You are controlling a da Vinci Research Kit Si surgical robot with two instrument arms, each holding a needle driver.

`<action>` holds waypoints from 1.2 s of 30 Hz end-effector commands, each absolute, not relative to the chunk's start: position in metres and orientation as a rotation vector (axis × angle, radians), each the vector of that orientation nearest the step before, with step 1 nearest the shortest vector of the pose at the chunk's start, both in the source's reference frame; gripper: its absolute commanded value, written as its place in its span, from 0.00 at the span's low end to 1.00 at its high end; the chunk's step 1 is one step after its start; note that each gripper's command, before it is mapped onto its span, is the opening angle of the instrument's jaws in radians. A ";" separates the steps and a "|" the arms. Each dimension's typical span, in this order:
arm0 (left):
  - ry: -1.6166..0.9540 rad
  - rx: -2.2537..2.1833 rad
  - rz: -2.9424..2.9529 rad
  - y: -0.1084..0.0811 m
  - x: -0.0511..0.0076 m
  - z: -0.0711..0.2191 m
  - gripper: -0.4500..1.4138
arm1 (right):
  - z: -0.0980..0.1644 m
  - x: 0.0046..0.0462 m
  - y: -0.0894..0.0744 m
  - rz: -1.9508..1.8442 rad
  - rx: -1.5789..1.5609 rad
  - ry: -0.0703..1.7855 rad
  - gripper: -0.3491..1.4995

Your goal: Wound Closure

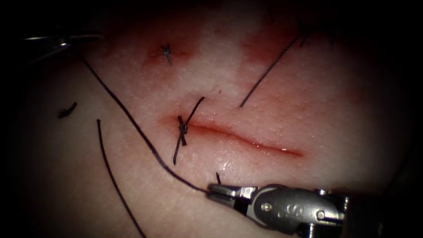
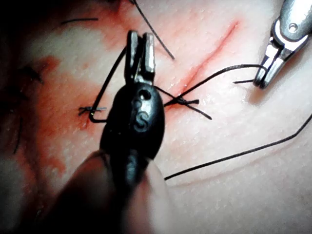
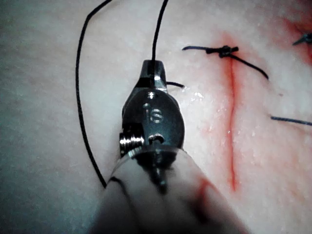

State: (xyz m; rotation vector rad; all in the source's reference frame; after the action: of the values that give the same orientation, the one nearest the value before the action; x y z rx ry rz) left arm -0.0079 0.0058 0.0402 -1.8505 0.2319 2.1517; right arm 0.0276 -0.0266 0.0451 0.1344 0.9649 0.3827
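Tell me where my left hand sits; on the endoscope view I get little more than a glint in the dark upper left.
Observer: In the left wrist view the left hand hangs over the pale pork-belly tissue. The knotted dark stitch at the end of the red cut is on one side of it, and a small older stitch is on the other.
Operator: Does it hold the thin dark thread?
Observer: The thin dark thread runs right up along its tip. I cannot tell whether it is gripped.
Operator: And the right hand's grip?
Observer: The right wrist view shows the right hand shut on the thread, with a short end sticking out sideways.
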 end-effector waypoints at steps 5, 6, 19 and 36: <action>0.259 -1.835 2.165 0.006 -0.0085 0.043 0.00 | 0.040 0.0311 -0.031 0.369 0.265 0.981 0.00; 0.262 -1.834 2.166 0.006 -0.0085 0.043 0.00 | 0.039 0.0315 -0.032 0.365 0.278 0.988 0.00; 0.341 -1.788 2.221 0.006 -0.0078 0.043 0.00 | 0.038 0.0310 -0.027 0.439 0.216 1.190 0.76; 0.468 -1.669 2.310 0.007 -0.0065 0.044 0.00 | 0.047 0.0290 -0.023 0.299 -0.031 1.036 0.75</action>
State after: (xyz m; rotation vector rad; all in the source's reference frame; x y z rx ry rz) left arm -0.0059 0.0070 0.0438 -1.6654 0.4709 2.3119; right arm 0.0281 -0.0230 0.0460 -0.0372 1.0298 0.2936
